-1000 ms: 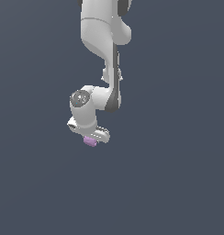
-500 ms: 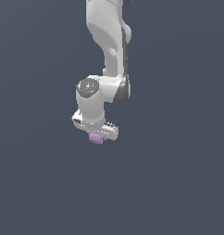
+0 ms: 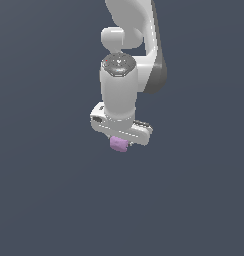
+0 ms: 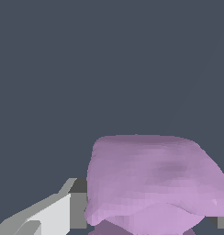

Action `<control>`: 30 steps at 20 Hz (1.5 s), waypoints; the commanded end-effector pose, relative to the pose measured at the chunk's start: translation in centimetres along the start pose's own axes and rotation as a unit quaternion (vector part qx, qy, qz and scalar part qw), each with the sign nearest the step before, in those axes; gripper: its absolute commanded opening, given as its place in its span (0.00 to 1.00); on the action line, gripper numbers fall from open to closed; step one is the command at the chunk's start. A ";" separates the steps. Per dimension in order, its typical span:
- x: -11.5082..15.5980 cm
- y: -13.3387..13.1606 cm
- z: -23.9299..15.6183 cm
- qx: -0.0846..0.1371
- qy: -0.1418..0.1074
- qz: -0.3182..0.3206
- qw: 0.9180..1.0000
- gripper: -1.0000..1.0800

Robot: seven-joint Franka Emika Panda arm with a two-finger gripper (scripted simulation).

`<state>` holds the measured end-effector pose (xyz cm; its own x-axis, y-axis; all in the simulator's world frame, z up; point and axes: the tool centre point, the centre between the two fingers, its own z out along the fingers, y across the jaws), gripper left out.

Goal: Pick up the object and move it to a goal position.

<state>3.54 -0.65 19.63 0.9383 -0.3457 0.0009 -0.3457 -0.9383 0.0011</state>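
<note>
The object, a small lumpy lilac-purple lump [image 3: 118,144], hangs just under the white gripper's body in the exterior view. My gripper [image 3: 119,143] is shut on it and holds it in the air, pointing down. In the wrist view the lump [image 4: 153,181] fills much of the picture, with one white and grey finger [image 4: 63,211] pressed against its side. The other finger is mostly hidden behind the lump. No goal marker shows in either view.
The white arm [image 3: 131,55] rises above the gripper toward the exterior view's upper edge. Everything around is a plain dark blue-grey background with no other objects, edges or surfaces visible.
The arm has carried the lump toward the exterior view's right and a little upward. The wrist has turned so it now points straight down. The lump stays in the gripper.
</note>
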 end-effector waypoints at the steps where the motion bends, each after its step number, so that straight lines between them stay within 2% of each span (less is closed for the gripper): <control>1: 0.0 -1.8 -2.5 0.000 0.000 0.000 1.000 0.00; 8: 0.2 -6.6 -9.1 0.000 0.000 0.000 1.000 0.00; 14: 0.3 -9.7 -13.3 0.000 0.000 0.000 1.000 0.00; 30: 0.9 -15.0 -20.3 0.000 0.000 0.000 1.000 0.00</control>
<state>9.37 12.84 39.41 0.9384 -0.3455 0.0003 -0.3455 -0.9384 0.0001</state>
